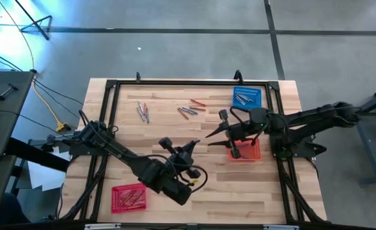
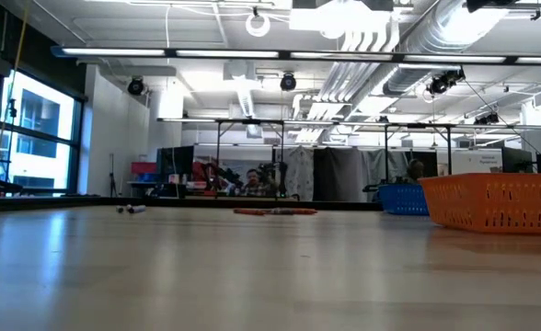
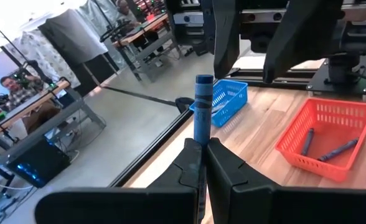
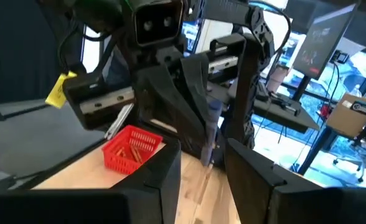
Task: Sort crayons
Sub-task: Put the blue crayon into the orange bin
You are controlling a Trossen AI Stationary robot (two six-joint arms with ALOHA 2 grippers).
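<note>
The left gripper [image 3: 203,163], fingers pinching a blue crayon [image 3: 202,109], faces the right gripper [image 4: 203,163], fingers spread: a handover, needing alignment.

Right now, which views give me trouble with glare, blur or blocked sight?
High view: blue glare in the upper left corner, table evenly lit. Low view: bright ceiling lights, tabletop sheen, far crayons tiny. Left wrist view: the blue crayon is sharp, room behind soft. Right wrist view: left arm fills the middle, window light washes out the right side.
</note>
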